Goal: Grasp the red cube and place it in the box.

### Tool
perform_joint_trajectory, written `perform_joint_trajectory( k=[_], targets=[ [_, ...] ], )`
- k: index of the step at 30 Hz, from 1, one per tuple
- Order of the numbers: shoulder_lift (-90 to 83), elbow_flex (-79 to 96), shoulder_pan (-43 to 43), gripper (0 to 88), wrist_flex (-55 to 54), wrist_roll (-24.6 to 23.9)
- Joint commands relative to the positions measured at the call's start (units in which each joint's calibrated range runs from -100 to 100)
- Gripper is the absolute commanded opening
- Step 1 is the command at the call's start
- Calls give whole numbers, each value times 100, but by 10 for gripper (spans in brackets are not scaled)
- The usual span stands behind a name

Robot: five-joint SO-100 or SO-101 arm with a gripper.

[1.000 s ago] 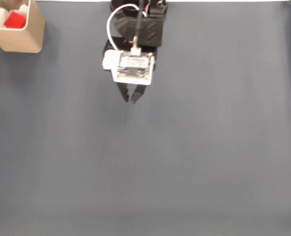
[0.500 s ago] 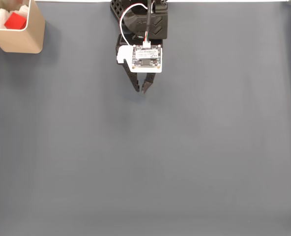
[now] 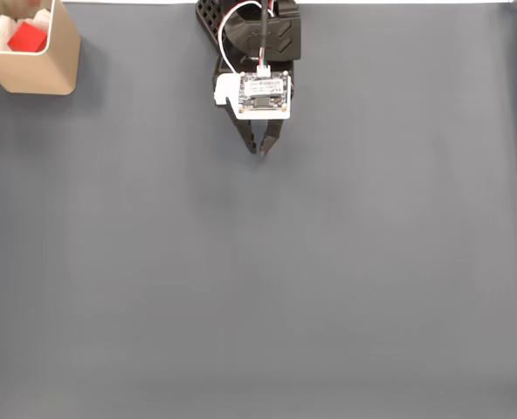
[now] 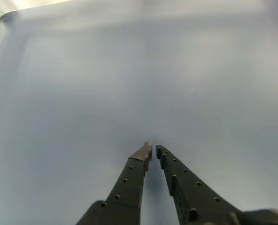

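The red cube lies inside the tan box at the top left corner of the fixed view, on white material. My gripper hangs over the blue-grey mat near the top centre, far to the right of the box. Its black fingers are almost together with nothing between them, and in the wrist view my gripper points at bare mat.
The blue-grey mat covers the table. A pale strip of table edge runs along the top of the fixed view. The arm's wrist with a white cable sits at the top centre.
The gripper has swung right and back toward the arm's base, away from the box. Its fingers have stayed nearly touching.
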Motion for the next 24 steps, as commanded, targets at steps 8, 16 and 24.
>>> perform_joint_trajectory(
  k=[8, 16, 24],
  targets=[
    [-400, 81, 143, 0, 862, -54],
    [-486, 81, 349, 0, 1206, -49],
    [-538, 81, 292, 3, 1698, 59]
  ],
)
